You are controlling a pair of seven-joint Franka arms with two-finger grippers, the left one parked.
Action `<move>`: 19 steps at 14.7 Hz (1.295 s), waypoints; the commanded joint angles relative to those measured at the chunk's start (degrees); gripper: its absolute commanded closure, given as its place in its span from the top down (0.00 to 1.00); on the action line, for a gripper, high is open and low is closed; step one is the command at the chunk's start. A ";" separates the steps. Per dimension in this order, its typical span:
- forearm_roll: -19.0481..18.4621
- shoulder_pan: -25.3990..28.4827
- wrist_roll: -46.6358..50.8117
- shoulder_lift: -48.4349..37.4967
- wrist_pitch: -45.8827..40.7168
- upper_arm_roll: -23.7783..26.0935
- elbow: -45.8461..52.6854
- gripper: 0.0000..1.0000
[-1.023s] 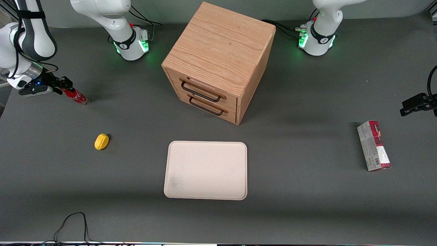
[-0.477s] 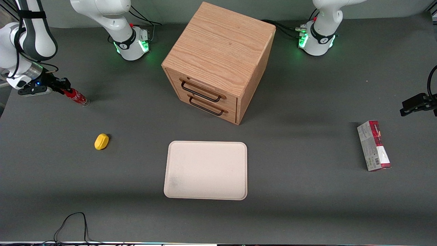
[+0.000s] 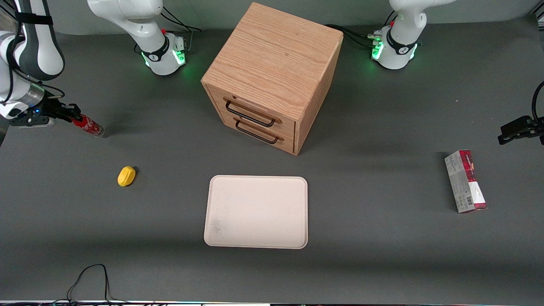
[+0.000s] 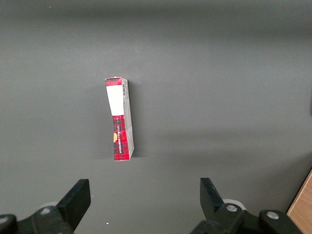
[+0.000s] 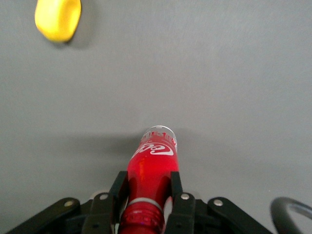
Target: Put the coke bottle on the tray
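Observation:
The coke bottle (image 3: 87, 126) has a red label with white script; it hangs about upright, neck in my gripper, base low over the table at the working arm's end. My gripper (image 3: 70, 114) is shut on its neck. In the right wrist view the bottle (image 5: 152, 171) points away from the camera, with a finger (image 5: 118, 191) on each side of the neck and my gripper (image 5: 146, 195) closed around it. The cream tray (image 3: 256, 211) lies flat near the front camera, in front of the drawers, well away from the bottle.
A wooden drawer cabinet (image 3: 272, 72) stands at the table's middle. A yellow lemon-like object (image 3: 126, 176) lies between bottle and tray, also in the right wrist view (image 5: 57, 18). A red-and-grey carton (image 3: 465, 180) lies toward the parked arm's end, also in the left wrist view (image 4: 120, 118).
My gripper and the bottle have moved farther toward the working arm's end of the table and slightly nearer the front camera. The grip on the bottle is new.

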 commanded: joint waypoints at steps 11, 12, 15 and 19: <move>11.95 -0.74 28.96 19.67 -27.99 24.30 47.17 0.00; 11.95 -0.74 32.04 21.78 -31.51 26.31 52.36 0.00; 11.86 -0.74 42.32 26.71 -38.56 31.94 64.25 0.00; 11.69 -0.74 51.99 31.98 -39.28 39.41 72.70 0.00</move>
